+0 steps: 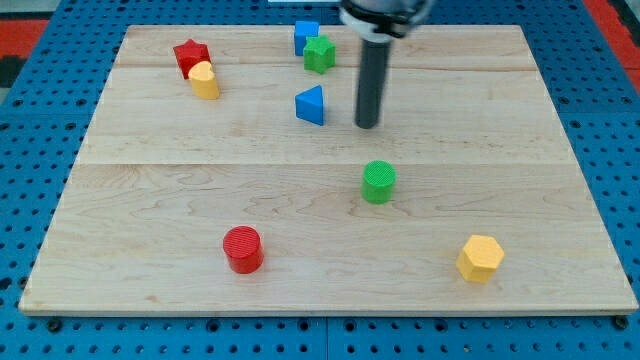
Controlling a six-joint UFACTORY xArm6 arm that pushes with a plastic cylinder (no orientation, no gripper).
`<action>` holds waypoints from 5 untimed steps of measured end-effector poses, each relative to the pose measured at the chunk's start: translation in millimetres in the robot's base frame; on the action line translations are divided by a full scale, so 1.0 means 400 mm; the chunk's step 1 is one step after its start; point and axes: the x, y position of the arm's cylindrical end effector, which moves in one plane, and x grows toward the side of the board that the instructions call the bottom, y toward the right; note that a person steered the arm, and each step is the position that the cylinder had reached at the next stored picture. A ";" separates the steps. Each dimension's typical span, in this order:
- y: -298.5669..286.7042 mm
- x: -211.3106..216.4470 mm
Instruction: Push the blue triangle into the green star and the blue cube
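My tip (367,126) sits on the wooden bench (150,200), just beside the blue triangle (311,105) at its 3 o'clock, a small gap between, not touching. The end effector is only a bare rod: no jaws, nothing to open or close, nothing held.

The blue triangle is in the upper middle of the board. The green star (319,53) is at its 12 o'clock, near but apart, and the blue cube (305,36) touches or nearly touches the star at the star's 11 o'clock, close to the top edge.

Handling, as a judgement: the triangle looks like a small rigid plastic piece, light, sliding easily on smooth wood. No grasping is possible, push only. Sloped faces and corners mean an off-centre contact will likely spin it or let it slip off the rod. The best contact is the middle of its 6 o'clock side, pushing toward 12. From where I am the tip would knock it toward 9, so I need to go round below it first.

Others, well clear: red star (190,56) with yellow heart (204,80) against it at 10 o'clock, green cylinder (378,182) at 5, red cylinder (242,249) at 7, yellow hexagonal block (480,258) far at 5.
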 end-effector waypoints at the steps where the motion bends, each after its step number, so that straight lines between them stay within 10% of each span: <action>1: -0.170 -0.050; 3: -0.261 0.003; 5: -0.241 -0.178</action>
